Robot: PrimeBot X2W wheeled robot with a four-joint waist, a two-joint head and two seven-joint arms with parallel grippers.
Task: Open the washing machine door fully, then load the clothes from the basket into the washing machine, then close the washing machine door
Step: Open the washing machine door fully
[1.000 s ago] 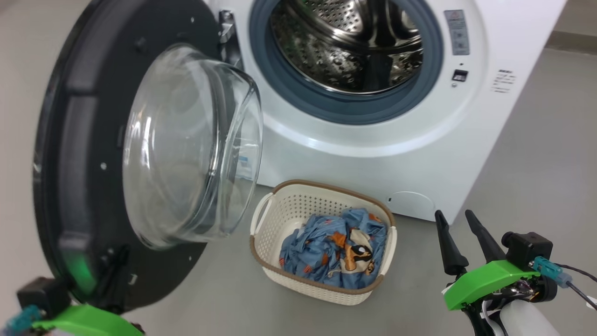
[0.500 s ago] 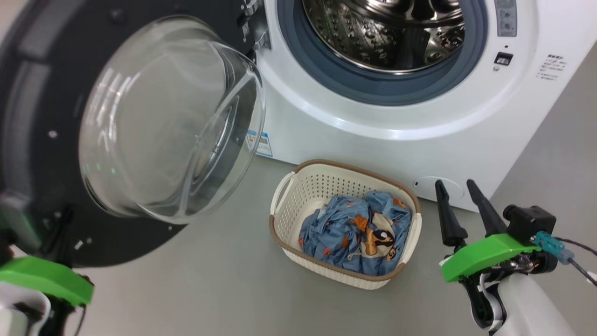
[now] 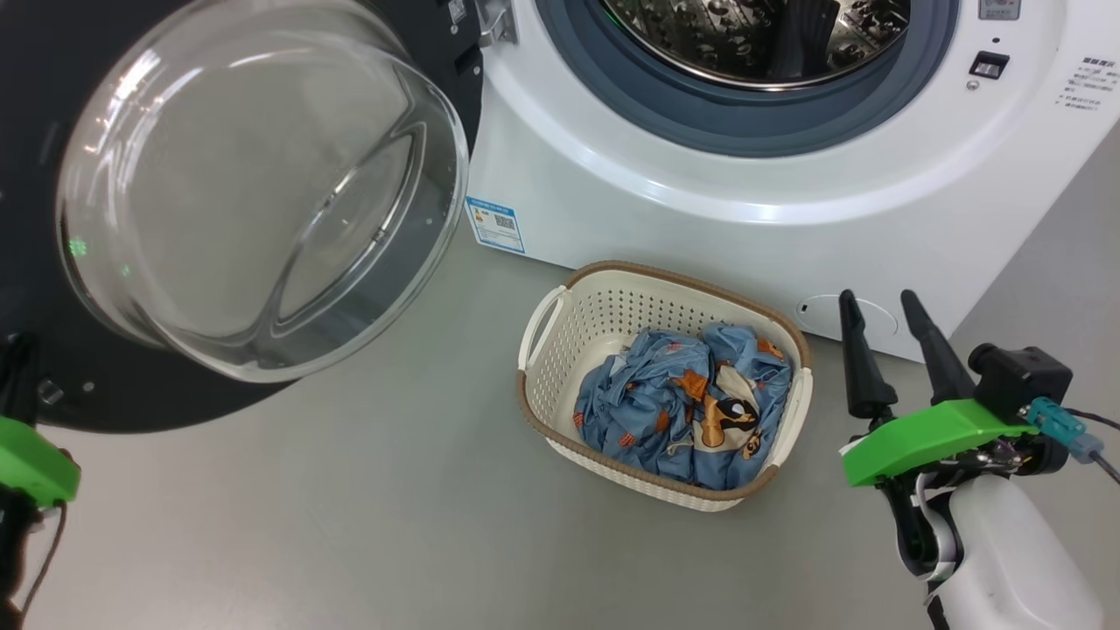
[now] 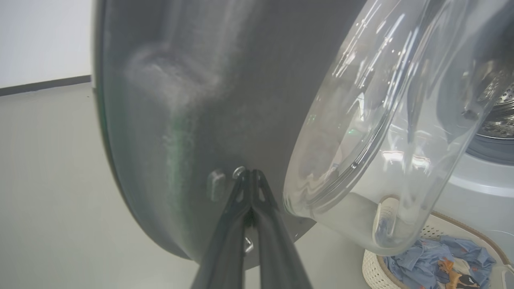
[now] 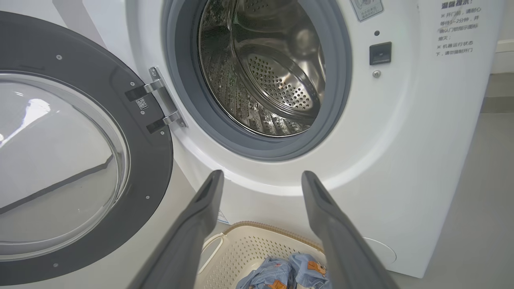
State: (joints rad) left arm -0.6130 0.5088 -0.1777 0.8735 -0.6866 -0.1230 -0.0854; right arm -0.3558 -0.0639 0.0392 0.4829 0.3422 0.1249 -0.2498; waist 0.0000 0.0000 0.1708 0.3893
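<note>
Door swing plus camera shift since the earlier frames: the head view now looks lower and more to the left, so the washing machine and basket sit differently in frame though they keep their places against each other. The washing machine door stands wider open than before. Its glass bowl no longer covers the blue label, which now shows whole on the machine's lower front.

Left gripper: fingers pressed together, tips against the black inner face of the door near its lower edge, just beside the bowl. Cannot tell whether anything is pinched between them.

Right gripper: fingers apart, nothing between them, hovering to the right of the basket, tips in front of the round cover. It holds much the same pose as before. From its wrist camera the fingers frame the open drum, hinge to the left.

Clothes still lie bundled in the basket, towards its right end. The basket sits on the grey floor, just in front of the machine, below the gasket.
</note>
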